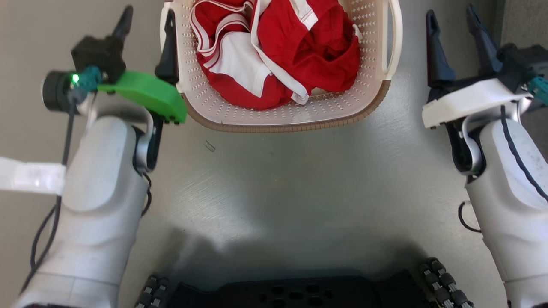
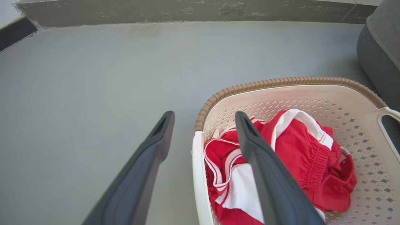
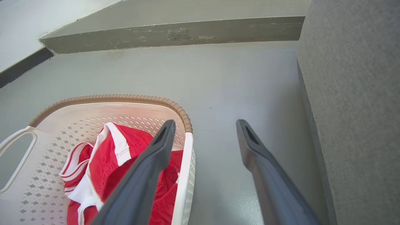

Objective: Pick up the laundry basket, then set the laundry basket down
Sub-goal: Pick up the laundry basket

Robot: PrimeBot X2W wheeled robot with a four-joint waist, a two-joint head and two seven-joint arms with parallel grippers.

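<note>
The laundry basket, cream perforated plastic with a brown woven-look rim, stands on the grey floor and holds red and white clothes. My left gripper is open at the basket's left side. In the left wrist view the white left handle lies between the fingers of the left gripper, the inner finger over the clothes. My right gripper is open to the right of the right handle, with floor between them. In the right wrist view that handle shows between the fingers of the right gripper.
A grey upholstered piece stands close on the right, beside my right gripper. A low dark wall base runs along the far side. My dark wheeled base is at the near edge, with bare floor before it.
</note>
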